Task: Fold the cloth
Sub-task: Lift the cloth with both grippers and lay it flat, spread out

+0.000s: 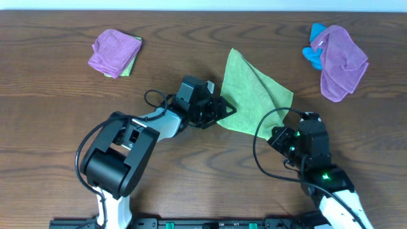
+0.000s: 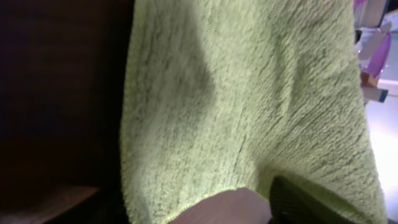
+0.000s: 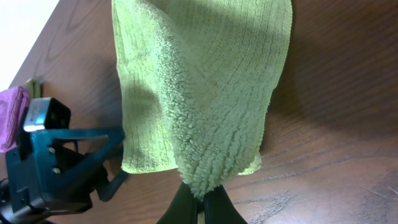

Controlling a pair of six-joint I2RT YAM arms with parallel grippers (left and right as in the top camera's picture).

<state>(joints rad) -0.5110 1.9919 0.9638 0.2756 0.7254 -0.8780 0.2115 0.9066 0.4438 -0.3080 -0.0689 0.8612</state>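
Down at the near right, the right end effector [image 3: 200, 200] is pressed together on the cloth [image 3: 205, 81], pinching a bunched fold of its near edge between the two dark fingertips. From that pinch a raised ridge of fluffy pile runs away across the fabric. Seen from overhead, the pinch sits at the cloth's near corner, just ahead of the right arm's wrist.

The left end effector [image 3: 122, 154] stands at the cloth's left side with its jaws spread. A corner of the hem lies between their tips, and nothing is clamped there. Its own wrist camera is filled a little over half by lime-green weave, with one of its dark fingers [image 2: 305, 202] showing at the bottom edge. Whether that finger touches the fabric I cannot tell.

The cloth itself lies in the middle of the brown wooden counter [image 1: 191, 184], between the two arms, in a rough triangle with one point toward the far edge.

Well apart at the far left lies a crumpled purple cloth [image 1: 113, 49] with a sliver of green showing at its right edge. At the far right a second purple cloth [image 1: 343, 60] lies heaped, touching a small blue cloth [image 1: 313, 52] on its left.
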